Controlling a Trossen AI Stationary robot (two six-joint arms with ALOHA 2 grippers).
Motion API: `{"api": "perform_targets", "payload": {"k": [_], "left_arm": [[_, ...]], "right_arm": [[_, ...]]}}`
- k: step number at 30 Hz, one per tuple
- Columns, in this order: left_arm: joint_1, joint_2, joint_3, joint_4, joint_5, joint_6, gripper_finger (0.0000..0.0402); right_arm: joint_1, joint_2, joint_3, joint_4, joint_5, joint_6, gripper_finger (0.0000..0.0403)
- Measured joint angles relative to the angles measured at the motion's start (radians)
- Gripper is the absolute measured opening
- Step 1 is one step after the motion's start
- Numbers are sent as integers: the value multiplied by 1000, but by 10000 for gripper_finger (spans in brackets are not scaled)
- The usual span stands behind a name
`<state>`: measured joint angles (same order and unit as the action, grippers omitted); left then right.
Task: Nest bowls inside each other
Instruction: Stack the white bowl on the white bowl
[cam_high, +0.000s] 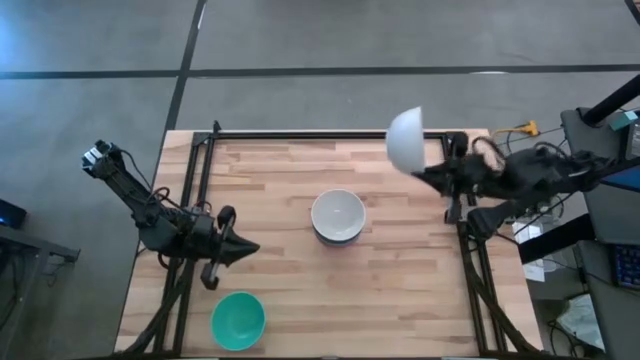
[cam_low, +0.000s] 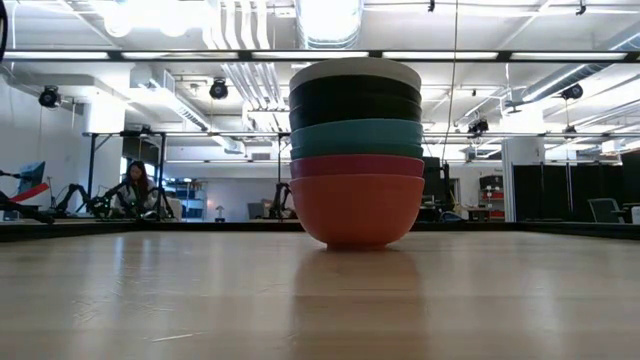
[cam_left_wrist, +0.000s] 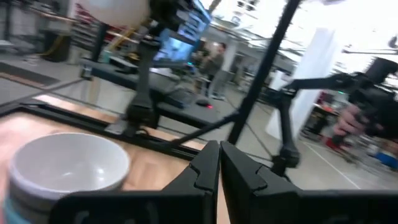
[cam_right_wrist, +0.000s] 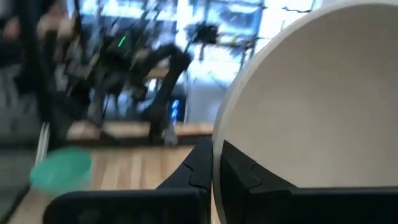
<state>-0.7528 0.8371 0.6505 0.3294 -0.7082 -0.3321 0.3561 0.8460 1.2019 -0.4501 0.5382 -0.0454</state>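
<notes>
Nested stack (cam_high: 338, 217), two loose bowls (cam_high: 407, 138)

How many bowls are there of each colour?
White bowls: 2
Black bowls: 2
Teal bowls: 2
Darker blue-green bowl, colour hard to tell: 1
Magenta bowl: 1
Red bowl: 1
Total: 9

table (cam_high: 290, 290): light wood planks, smooth, slight sheen
bowl stack (cam_low: 356, 150): smooth plastic, satin gloss
white bowl (cam_high: 406, 138): plastic, matt-looking inside
teal bowl (cam_high: 238, 320): smooth plastic
frame rails (cam_high: 195, 165): black metal, matt
</notes>
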Motion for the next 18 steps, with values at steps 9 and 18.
{"api": "perform_targets", "payload": {"k": [9,18], "left_arm": [[0,0,-2,0,-87,0,0],[0,0,-3,-4,-87,2,0]], "right_arm": [[-2,163,22,-143,-167,-94,8],[-14,397,92,-149,-351,-102,8]]}}
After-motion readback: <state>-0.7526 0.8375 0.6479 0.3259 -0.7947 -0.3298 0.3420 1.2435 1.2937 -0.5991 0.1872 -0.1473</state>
